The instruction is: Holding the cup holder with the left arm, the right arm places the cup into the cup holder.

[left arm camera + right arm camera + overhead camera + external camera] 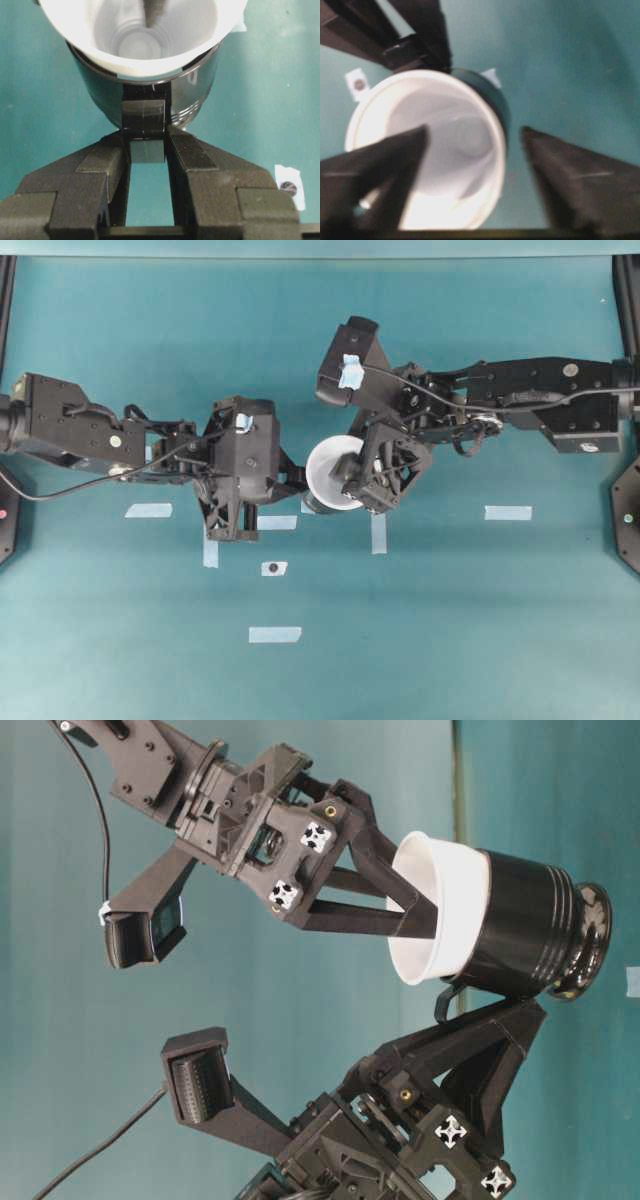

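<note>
The white cup [328,462] sits inside the glossy black cup holder [525,925], and its wide rim stands above the holder's edge. My left gripper [145,147] is shut on the holder's stubby handle [144,120], which is pinched between both fingers. My right gripper [475,132] is open and straddles the cup's wall [430,150]. One of its fingers [380,165] hangs over the cup's inside and the other [580,180] is outside, apart from the cup. In the table-level view the right gripper [410,890] reaches to the cup's rim [440,910].
Pale-blue tape strips [508,512] mark the teal table [450,620]. A small white tag with a black dot [273,568] lies in front of the holder. Black frame posts [628,510] stand at both side edges.
</note>
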Controlling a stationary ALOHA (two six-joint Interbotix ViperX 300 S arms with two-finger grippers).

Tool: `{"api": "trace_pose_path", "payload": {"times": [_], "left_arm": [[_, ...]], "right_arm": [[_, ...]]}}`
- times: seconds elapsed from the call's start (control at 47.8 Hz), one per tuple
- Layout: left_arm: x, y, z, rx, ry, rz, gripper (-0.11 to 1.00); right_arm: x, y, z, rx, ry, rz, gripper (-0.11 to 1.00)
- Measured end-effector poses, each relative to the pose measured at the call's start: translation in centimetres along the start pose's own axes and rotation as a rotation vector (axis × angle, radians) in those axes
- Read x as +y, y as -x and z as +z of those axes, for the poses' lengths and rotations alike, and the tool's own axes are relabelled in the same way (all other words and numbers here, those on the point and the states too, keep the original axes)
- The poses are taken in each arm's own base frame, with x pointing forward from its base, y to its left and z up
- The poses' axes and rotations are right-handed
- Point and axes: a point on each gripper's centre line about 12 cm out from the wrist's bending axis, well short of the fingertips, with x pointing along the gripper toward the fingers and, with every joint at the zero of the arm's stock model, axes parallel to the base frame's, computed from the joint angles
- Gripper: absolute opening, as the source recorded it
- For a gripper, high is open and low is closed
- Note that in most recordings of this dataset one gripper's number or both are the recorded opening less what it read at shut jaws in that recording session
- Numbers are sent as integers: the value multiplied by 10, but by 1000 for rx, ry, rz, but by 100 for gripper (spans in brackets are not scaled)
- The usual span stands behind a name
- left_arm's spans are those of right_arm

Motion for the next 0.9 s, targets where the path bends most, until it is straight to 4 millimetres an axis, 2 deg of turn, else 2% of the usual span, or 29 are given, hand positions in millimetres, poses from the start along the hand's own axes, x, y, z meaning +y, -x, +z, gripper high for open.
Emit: {"api": "trace_pose_path", "payload": {"times": [0.376,0.564,0.899], "left_arm": [[0,-2,1,-49,5,6,25],[-1,-6,-4,-90,19,10,25],[-3,-18,-19,-48,26,3,25]], "right_arm": [[0,0,0,0,7,-2,93],[0,0,0,0,7,-2,93],[1,7,2,-20,6,3,93]]}}
